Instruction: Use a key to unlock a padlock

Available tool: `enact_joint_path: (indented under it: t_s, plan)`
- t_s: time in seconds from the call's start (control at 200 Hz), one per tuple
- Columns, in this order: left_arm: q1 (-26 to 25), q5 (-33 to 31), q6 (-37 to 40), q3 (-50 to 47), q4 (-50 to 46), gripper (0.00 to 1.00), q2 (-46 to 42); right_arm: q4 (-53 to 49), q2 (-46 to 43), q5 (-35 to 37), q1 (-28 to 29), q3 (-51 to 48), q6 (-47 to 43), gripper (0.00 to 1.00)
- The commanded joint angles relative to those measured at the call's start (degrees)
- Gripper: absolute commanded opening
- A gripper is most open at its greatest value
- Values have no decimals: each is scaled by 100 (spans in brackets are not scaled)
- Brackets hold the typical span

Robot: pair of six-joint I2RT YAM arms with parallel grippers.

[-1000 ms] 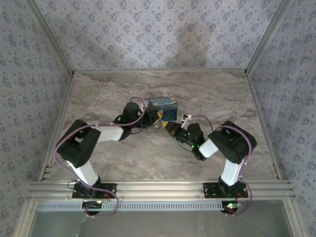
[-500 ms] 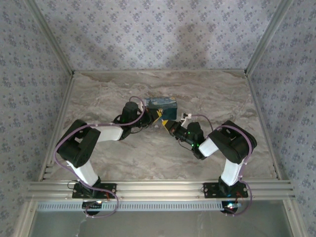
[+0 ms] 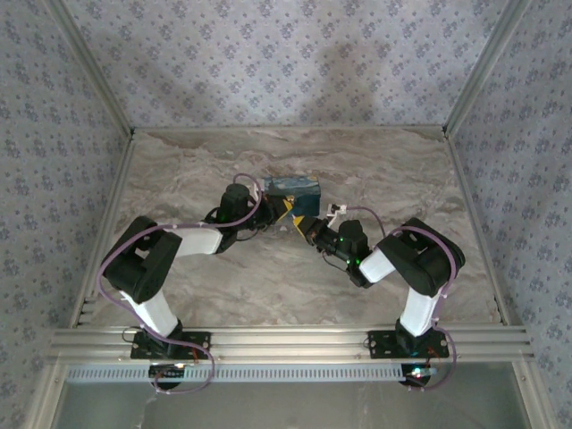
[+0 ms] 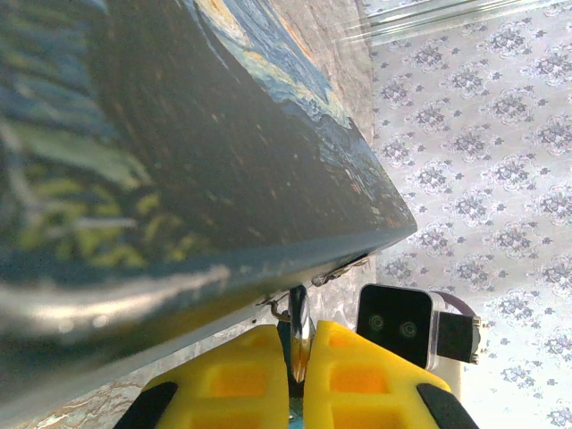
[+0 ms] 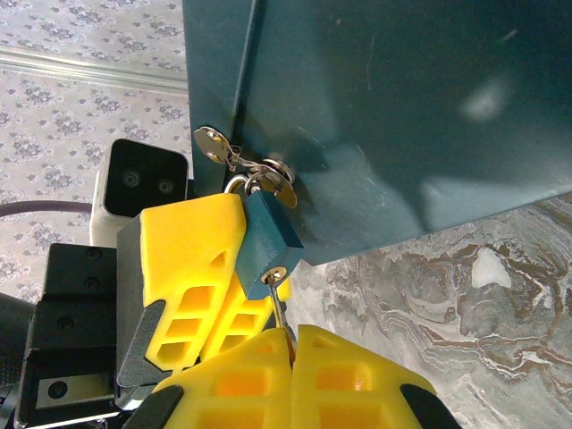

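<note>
The small teal padlock (image 5: 266, 234) hangs by its shackle from the metal hasp (image 5: 268, 174) on the side of the blue swirl-painted box (image 5: 402, 107), which stands on the marbled surface (image 5: 465, 299). The left tool (image 4: 299, 357) has its yellow fingers pressed together on the padlock. The right tool (image 5: 289, 341) is pinched tight on the thin metal key (image 5: 280, 313). The key's blade sits in the keyhole at the padlock's lower end, and its head is hidden between the fingers.

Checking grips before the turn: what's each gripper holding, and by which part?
Right gripper pinches the key by its head end, blade in the padlock. Left gripper clamps the padlock's body.
</note>
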Motion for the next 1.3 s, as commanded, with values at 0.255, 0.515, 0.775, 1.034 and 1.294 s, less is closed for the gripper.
enact_joint_path:
  t_s: [0.255, 0.515, 0.775, 1.034, 1.294]
  plan:
    - [6, 213, -50, -83, 192, 1, -17, 281, -142, -193, 4, 41, -108, 0]
    - [58, 233, -137, -79, 333, 1, 9, 284, -103, -278, 33, -4, -137, 0]
    - [89, 251, -127, -22, 292, 1, -2, 289, -126, -205, 84, -161, -232, 0]
    - [92, 259, -162, -108, 377, 1, -17, 285, -155, -122, 36, -142, -195, 0]
    - [86, 278, -208, -171, 469, 1, -9, 280, -104, -142, -12, -13, -139, 0]
